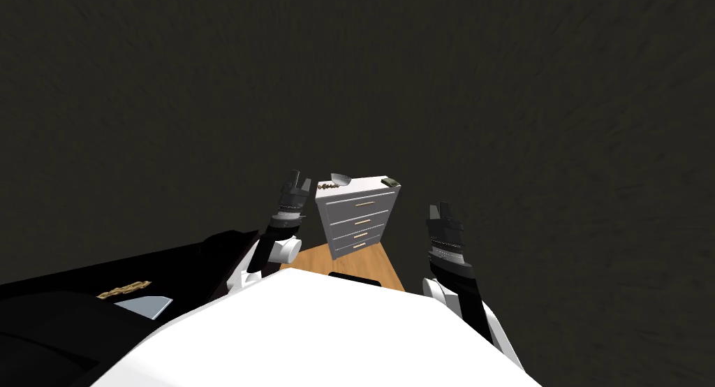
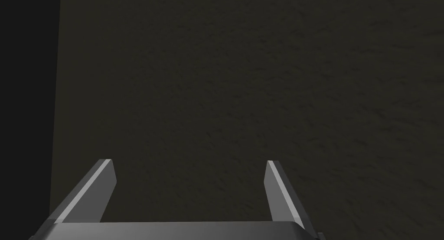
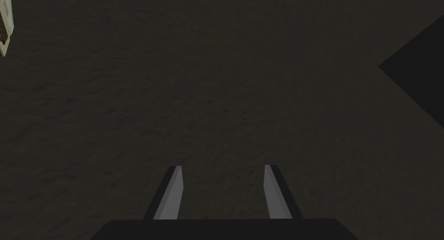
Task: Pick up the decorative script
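Observation:
A small gold-brown decorative script (image 1: pixel 327 186) lies on the left part of the top of a grey chest of drawers (image 1: pixel 355 222) straight ahead of me. A similar gold script piece (image 1: pixel 124 289) rests on a black surface at my near left. My left gripper (image 1: pixel 300 182) is raised just left of the chest, near the script on its top. In the left wrist view that gripper (image 2: pixel 188 163) is open and holds nothing, facing a dark wall. My right gripper (image 1: pixel 440 212) hangs right of the chest, and its fingers (image 3: pixel 173 189) stand apart and hold nothing.
A grey bowl-like object (image 1: pixel 341 178) and a small dark item (image 1: pixel 391 183) also sit on the chest's top. A pale sheet (image 1: pixel 143 306) lies by the gold piece on the black surface. Wooden floor (image 1: pixel 349 260) shows before the chest. Dark wall surrounds everything.

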Controlling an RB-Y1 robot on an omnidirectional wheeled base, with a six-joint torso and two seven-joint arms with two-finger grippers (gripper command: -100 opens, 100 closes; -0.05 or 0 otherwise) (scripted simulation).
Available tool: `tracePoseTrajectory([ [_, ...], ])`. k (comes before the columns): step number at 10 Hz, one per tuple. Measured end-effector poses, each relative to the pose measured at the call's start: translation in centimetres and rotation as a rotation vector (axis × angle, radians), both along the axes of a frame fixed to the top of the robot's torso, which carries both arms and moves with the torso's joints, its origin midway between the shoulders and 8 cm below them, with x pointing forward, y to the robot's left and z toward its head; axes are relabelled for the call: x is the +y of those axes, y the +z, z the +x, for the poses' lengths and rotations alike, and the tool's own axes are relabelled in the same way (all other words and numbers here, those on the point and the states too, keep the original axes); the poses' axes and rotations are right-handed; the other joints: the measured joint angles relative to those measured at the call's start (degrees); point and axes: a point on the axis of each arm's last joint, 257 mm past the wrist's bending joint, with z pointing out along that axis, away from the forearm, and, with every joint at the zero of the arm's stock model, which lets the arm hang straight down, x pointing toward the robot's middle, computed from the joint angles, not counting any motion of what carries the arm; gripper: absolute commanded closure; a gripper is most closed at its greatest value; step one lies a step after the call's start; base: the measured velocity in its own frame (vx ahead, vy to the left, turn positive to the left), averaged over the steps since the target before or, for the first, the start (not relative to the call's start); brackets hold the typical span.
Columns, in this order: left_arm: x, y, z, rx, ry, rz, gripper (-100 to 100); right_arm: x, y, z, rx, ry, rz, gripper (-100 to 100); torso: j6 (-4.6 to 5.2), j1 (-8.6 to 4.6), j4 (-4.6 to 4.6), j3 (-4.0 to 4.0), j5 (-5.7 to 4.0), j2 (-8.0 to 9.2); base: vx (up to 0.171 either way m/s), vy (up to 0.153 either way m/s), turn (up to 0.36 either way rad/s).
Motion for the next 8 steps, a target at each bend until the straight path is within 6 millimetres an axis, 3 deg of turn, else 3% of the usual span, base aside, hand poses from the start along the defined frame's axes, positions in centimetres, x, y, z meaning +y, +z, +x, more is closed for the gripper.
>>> tracePoseTrajectory([
  [8, -1.4, 0.5, 4.0, 0.1, -0.07, 0.026, -100, 0.0, 0.0, 0.0, 0.0, 0.0, 0.0, 0, 0.0, -0.02, 0.0, 0.0, 0.0, 0.0, -0.008, -0.012, 0.044],
])
